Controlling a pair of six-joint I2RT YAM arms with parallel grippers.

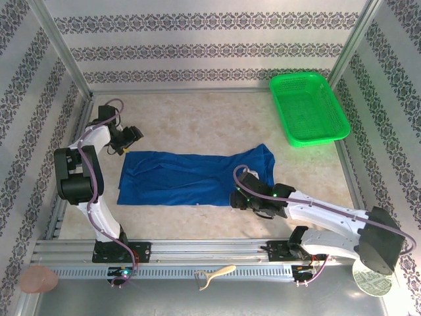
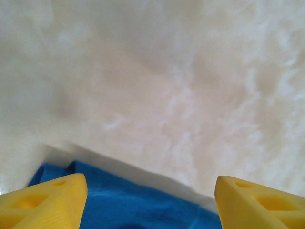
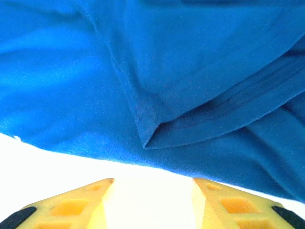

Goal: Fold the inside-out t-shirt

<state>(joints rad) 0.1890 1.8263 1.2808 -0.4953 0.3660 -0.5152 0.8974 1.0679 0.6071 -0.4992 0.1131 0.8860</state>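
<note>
"Across the middle of the bench, what lay there?"

"A royal-blue t-shirt, spread flat as a long band running left to right, plain blue face up, softly creased, its right end bunched a little toward the far side."

"Where was the left gripper?"

"At the shirt's far left corner. Its yellow fingers stood wide apart with nothing between them. In the wrist view the blue corner showed below the gap, with pale bench beyond."

"And the right gripper?"

"At the shirt's near edge, toward its right end. Its fingers were parted by a narrower gap and held nothing, with bare bench between them and the hem just ahead. A folded layer came to a point just beyond the tips."

"Anything else?"

"A green basket sat in the far right corner, well apart from the shirt."
</note>
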